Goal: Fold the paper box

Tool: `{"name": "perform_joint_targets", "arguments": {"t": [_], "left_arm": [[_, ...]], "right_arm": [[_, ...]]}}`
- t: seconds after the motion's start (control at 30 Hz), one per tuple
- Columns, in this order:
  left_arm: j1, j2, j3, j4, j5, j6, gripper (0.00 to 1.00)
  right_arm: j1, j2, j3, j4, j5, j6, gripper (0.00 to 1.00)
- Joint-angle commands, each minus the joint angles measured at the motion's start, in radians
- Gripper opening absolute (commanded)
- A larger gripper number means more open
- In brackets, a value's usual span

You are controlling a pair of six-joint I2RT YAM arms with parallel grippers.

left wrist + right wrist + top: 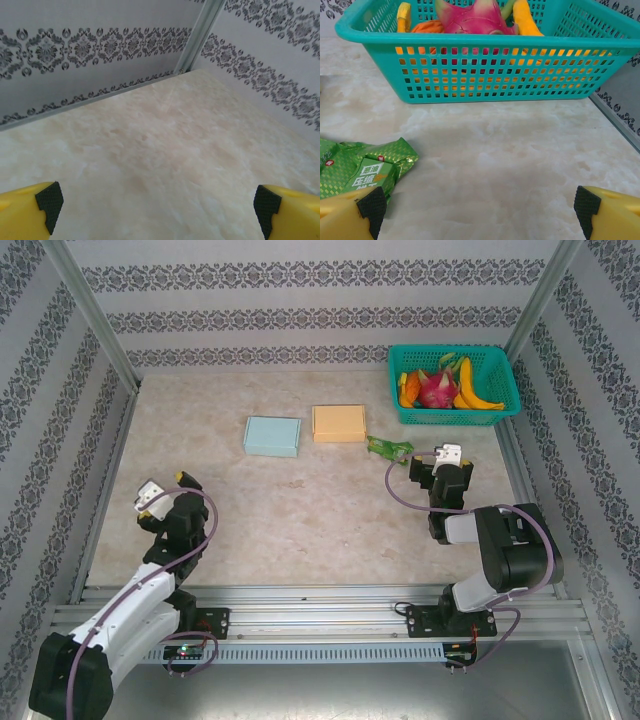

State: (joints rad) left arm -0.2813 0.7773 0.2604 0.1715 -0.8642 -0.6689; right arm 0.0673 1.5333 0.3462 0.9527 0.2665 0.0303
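Both the left hand [157,207] and right hand [479,210] gape wide, gripping nothing.

The left arm [135,605] and the right arm [505,555] are both made of chunky black joint housings and smooth white links, each trailed by a thin lilac cable [389,485] that loops beside it. The fingers [20,212] are bright yellow, tipped inside with black pads [49,200].

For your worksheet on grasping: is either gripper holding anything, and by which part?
Nothing is held. The left gripper and right gripper are open, fingers empty; the blue box and orange box lie untouched.
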Motion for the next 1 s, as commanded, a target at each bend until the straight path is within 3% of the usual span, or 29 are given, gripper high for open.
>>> {"name": "perform_joint_targets", "arguments": {"t": [0.0, 0.2, 0.27, 0.33, 0.4, 0.63, 0.7, 0.77, 0.8, 0.87, 0.93, 0.97], "left_arm": [[0.008, 0.020, 0.045, -0.023, -0.025, 0.148, 1.00], [0.048, -0.001, 0.000, 0.109, 0.048, 0.296, 1.00], [0.080, 0.036, -0.030, 0.173, 0.054, 0.397, 1.00], [0.139, 0.124, -0.029, 0.164, 0.088, 0.403, 1.00], [0.190, 0.219, 0.013, 0.147, 0.196, 0.391, 1.00], [0.203, 0.568, 0.086, 0.580, 0.538, 0.661, 1.00], [0.208, 0.601, 0.115, 0.559, 0.691, 0.687, 1.00], [0.206, 0.738, 0.040, 0.844, 0.823, 0.738, 1.00], [0.208, 0.794, 0.036, 0.912, 0.838, 0.747, 1.00], [0.216, 0.757, 0.072, 0.770, 0.856, 0.735, 1.00], [0.220, 0.784, 0.065, 0.832, 0.860, 0.739, 1.00], [0.220, 0.767, 0.075, 0.781, 0.861, 0.736, 1.00]], "right_arm": [[-0.005, -0.017, 0.014, 0.003, -0.016, 0.023, 0.98], [-0.004, -0.016, 0.014, 0.003, -0.016, 0.022, 0.98], [-0.004, -0.016, 0.014, 0.003, -0.016, 0.023, 0.98], [-0.004, -0.015, 0.014, 0.003, -0.016, 0.022, 0.98], [-0.004, -0.016, 0.014, 0.003, -0.016, 0.022, 0.98], [-0.004, -0.016, 0.014, 0.003, -0.017, 0.024, 0.98], [-0.004, -0.018, 0.014, 0.003, -0.017, 0.023, 0.98], [-0.006, -0.016, 0.014, 0.003, -0.017, 0.024, 0.98], [-0.004, -0.017, 0.014, 0.003, -0.018, 0.022, 0.98], [-0.005, -0.016, 0.014, 0.003, -0.017, 0.023, 0.98], [-0.005, -0.017, 0.014, 0.003, -0.017, 0.022, 0.98], [-0.005, -0.016, 0.014, 0.003, -0.017, 0.022, 0.98]]}}
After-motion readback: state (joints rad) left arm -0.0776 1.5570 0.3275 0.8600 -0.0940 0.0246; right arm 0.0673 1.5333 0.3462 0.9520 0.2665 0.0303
